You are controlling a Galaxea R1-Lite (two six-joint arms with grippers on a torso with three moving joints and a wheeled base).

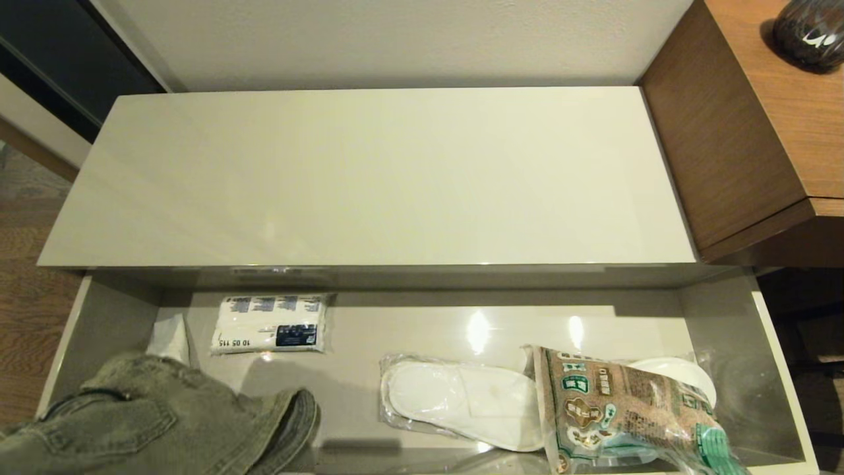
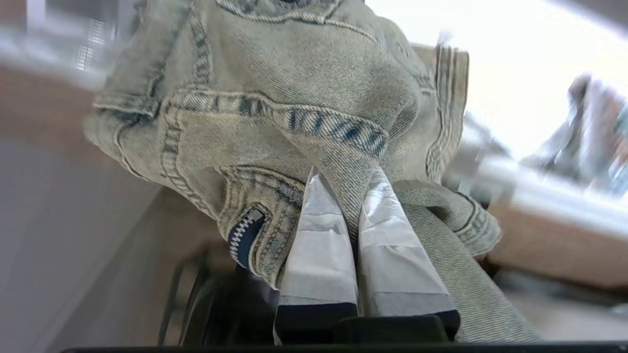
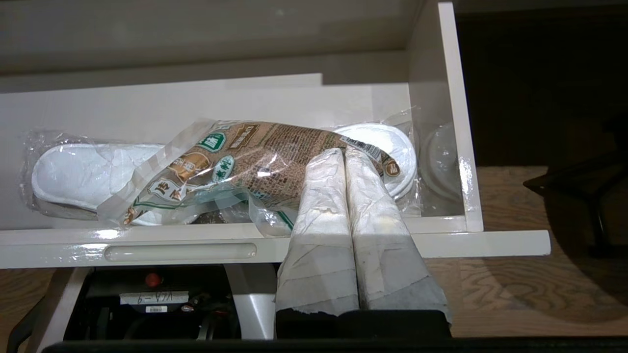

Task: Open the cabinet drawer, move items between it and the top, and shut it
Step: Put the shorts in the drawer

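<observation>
The wide pale cabinet drawer [image 1: 105, 323] stands pulled out below the bare glossy cabinet top [image 1: 369, 178]. The olive-grey denim shorts bulge over the drawer's left front corner. My left gripper [image 2: 346, 179] is shut on a fold of the shorts [image 2: 274, 98]; the gripper itself is out of the head view. The clear slipper pack [image 1: 461, 402] lies in the drawer's right half. The snack bag [image 1: 620, 409] leans across it. My right gripper [image 3: 346, 152] is shut on the corner of the snack bag [image 3: 255, 157], above the slipper pack [image 3: 88, 171].
A white-and-blue tissue pack [image 1: 270, 323] lies at the drawer's back left, beside a crumpled white piece [image 1: 168, 336]. The taller brown wood-grain desk [image 1: 758, 119] adjoins the cabinet on the right, with a dark round object [image 1: 808, 30] on it. One slim notch [image 3: 179, 251] shows in the front rim.
</observation>
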